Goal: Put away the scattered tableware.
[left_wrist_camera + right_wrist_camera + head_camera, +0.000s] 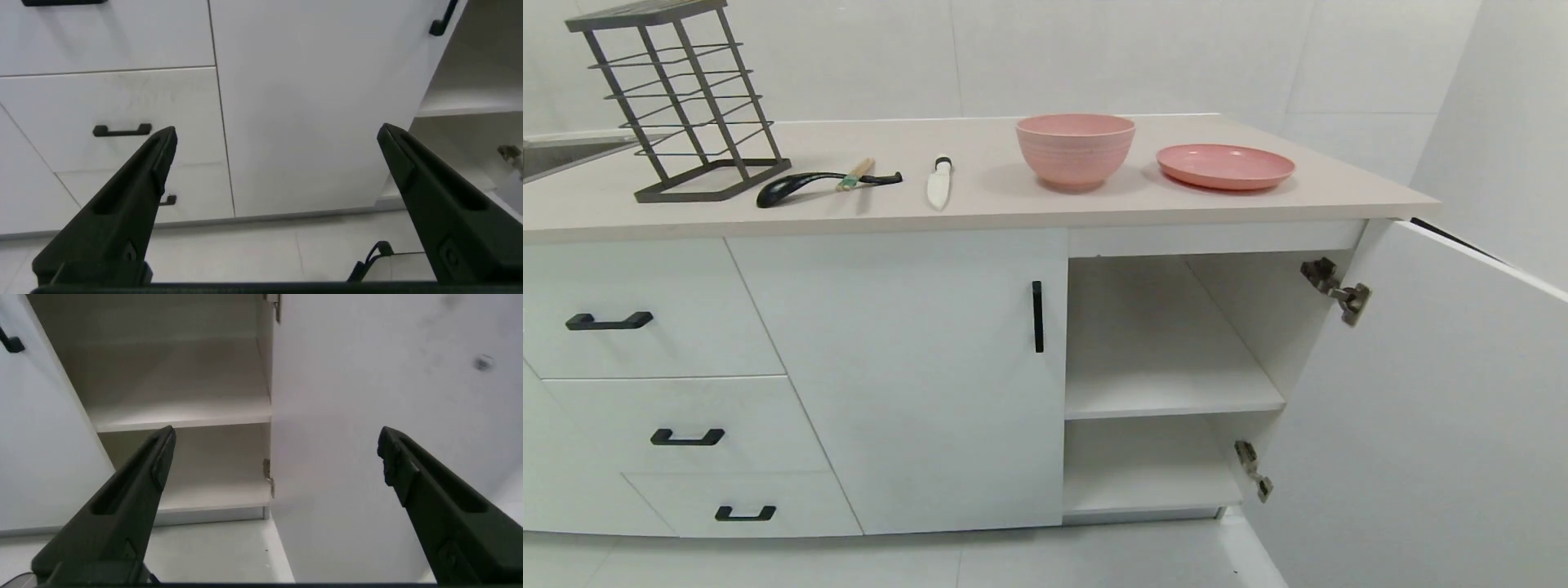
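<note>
A long white cabinet (1209,238) stands against a wall (1143,49) of large pale tiles, topped by a beige countertop (980,208). At the countertop's far left corner a steel sink (560,153) is set in. Three drawers (686,400) are stacked at the cabinet's left end, each with a black bar handle (609,321). Beside them is a closed door (907,392) with an upright black pull (1037,317) near its right edge. The open door (1421,408) at the right end hangs on two metal hinges (1335,291), showing a white inside split by one shelf (1168,400). The floor (849,563) is pale grey tile, evenly and softly lit
</note>
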Available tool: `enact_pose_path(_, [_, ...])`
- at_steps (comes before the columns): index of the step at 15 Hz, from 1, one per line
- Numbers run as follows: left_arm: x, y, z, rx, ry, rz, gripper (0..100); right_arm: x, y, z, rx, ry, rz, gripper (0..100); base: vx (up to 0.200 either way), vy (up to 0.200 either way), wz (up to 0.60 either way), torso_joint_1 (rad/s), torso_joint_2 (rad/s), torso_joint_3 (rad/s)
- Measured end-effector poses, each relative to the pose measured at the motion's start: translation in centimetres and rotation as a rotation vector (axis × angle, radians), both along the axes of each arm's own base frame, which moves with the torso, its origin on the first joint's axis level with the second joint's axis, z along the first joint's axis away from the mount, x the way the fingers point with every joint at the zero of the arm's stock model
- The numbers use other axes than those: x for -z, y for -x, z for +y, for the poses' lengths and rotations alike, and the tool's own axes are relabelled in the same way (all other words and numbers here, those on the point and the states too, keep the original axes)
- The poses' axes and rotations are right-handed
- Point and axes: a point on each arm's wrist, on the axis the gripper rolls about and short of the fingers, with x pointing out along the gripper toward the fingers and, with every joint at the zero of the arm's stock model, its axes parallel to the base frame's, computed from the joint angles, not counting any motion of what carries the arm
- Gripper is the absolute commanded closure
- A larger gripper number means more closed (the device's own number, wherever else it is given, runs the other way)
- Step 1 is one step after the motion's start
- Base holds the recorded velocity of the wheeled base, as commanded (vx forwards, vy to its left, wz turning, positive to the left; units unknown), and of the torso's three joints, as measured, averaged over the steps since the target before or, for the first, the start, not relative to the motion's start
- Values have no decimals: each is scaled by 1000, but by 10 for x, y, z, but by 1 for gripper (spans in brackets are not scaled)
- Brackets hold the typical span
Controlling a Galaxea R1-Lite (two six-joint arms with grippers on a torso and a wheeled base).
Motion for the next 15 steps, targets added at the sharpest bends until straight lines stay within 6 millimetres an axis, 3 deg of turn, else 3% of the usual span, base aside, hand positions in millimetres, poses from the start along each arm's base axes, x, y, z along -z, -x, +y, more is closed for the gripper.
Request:
enact_pose_path(4, [0,0,0,0,1,0,0,0,0,0,0,0,-1,0,150,150,0,-1,3,1])
enact_pose_path(11, [0,0,0,-3,-1,0,0,0,0,0,1,0,0,0,29,0,0,0,0,0])
enact_pose_path(13, [0,0,0,-2,-1,0,0,0,0,0,1,0,2,0,200,0,0,5,0,9])
enact_pose_path(15, [0,0,0,-1,0,1,0,0,0,0,1,0,0,0,0,0,0,0,0,0])
